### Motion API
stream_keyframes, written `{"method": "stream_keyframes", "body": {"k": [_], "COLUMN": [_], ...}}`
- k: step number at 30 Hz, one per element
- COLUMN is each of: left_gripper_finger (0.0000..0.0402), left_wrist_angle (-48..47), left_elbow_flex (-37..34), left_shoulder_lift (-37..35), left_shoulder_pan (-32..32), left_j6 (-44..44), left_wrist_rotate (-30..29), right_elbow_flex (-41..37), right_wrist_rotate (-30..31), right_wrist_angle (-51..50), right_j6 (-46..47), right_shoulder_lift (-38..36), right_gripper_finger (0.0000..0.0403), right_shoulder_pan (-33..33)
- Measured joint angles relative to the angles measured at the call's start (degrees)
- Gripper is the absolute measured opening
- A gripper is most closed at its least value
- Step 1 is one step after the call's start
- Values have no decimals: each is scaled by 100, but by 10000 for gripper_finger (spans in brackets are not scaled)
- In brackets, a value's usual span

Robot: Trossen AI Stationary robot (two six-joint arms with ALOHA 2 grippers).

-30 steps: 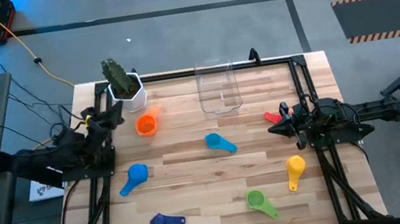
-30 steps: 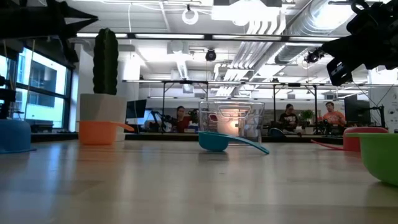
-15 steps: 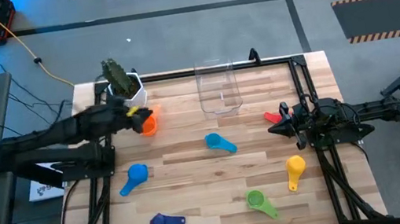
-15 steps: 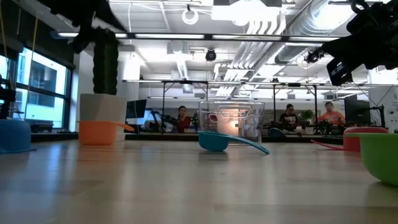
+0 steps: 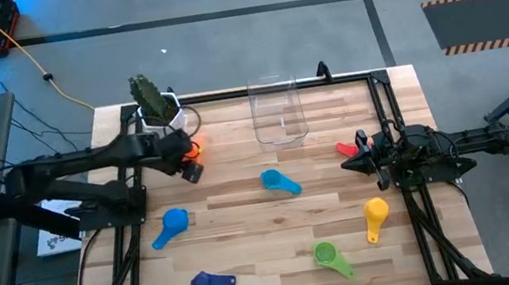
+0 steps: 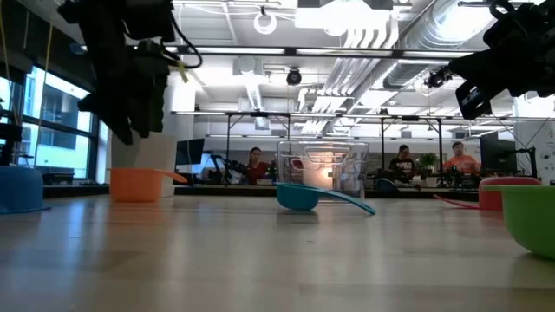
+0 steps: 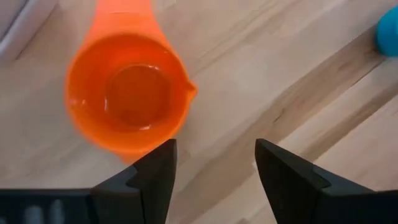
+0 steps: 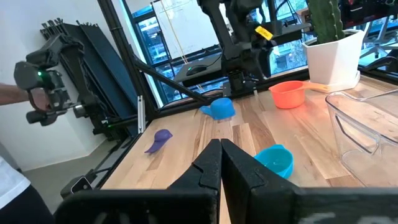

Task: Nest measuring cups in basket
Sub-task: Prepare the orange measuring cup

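Left claw [image 7: 214,174] half open, hovering just beside the orange cup [image 7: 127,99] near the cactus pot [image 5: 161,111] — nothing gripped. Right claw [image 8: 219,155] pinched shut, idle at the right edge. Risk: nudging the cup against the pot on descent. Basket [image 5: 278,111] at the far edge — open tabletop [image 5: 240,180] between.

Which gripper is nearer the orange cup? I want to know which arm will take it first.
The left. The left gripper hangs open just above the orange cup, near the cactus pot. The right gripper sits shut far across the table, beside the red cup.
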Motion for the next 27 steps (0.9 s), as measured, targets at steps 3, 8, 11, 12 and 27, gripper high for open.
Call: {"method": "stream_keyframes", "body": {"k": [3,8,11,12,27], "left_gripper_finger": [205,204,204,204,150], "left_wrist_angle": [-50,46,66,73,216], "left_elbow_flex": [0,0,0,0,-2], "left_shoulder_lift": [391,921,1126,1174,2116], "left_shoulder_pan": [59,176,184,183,71], "left_j6": [350,750,814,874,1404], "left_wrist_rotate": [70,-28,-460,-551,-50], "right_elbow_flex": [-1,-2,-2,-2,-2], "right_wrist_rotate": [-1,0,0,-1,1], "right_wrist_angle": [-1,-1,0,-1,-1], "right_j6": [0,0,0,0,0], "right_shoulder_lift": [0,0,0,0,2], "right_gripper_finger": [0,0,0,0,0], "right_shoulder_pan": [2,-1,1,-1,-1]}}
